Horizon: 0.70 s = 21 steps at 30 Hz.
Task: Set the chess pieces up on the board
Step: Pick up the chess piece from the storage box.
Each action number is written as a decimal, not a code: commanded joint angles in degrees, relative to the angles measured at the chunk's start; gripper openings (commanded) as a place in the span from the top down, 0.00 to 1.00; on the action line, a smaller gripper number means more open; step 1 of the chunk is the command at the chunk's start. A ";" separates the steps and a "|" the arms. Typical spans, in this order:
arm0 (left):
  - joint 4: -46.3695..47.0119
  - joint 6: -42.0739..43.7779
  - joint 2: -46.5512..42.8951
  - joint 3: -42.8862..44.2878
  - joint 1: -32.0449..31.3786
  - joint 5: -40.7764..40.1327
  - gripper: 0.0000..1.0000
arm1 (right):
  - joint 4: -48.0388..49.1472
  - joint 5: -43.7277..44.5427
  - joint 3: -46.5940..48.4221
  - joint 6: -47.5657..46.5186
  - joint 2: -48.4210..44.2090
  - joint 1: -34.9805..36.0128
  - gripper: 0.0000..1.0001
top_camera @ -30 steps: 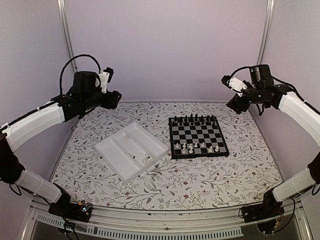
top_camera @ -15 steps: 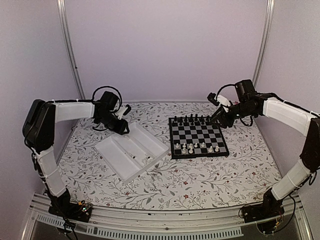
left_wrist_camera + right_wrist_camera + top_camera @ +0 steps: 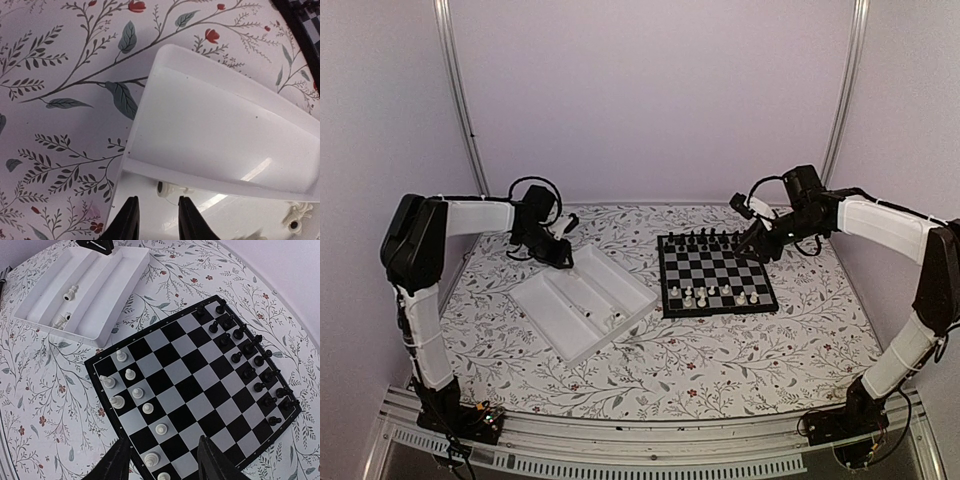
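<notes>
Tablecloth (image 3: 720,360) floral, under board (image 3: 715,268) and tray (image 3: 550,312); walls (image 3: 650,100) plain lilac.

top: we look down from high, far back | left wrist: we sit close over the tray (image 3: 225,130) | right wrist: we see the board (image 3: 195,385) and that tray too

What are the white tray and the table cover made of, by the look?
Tray: likely moulded plastic, white, semi-gloss; a bright light streak reflects off its floor. Table cover: printed floral sheet, matte, no glare; cloth or vinyl, cannot tell.
</notes>
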 commanded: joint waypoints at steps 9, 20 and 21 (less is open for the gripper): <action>-1.17 1.34 4.24 2.83 0.54 2.83 0.76 | -0.77 -0.97 1.92 0.48 2.08 0.19 0.51; -1.13 0.93 6.49 3.60 0.61 5.95 0.84 | -1.08 -1.30 2.01 0.74 2.70 0.16 0.51; -1.13 0.90 6.55 3.48 0.54 6.41 0.85 | -1.01 -1.44 2.05 0.74 2.71 0.27 0.51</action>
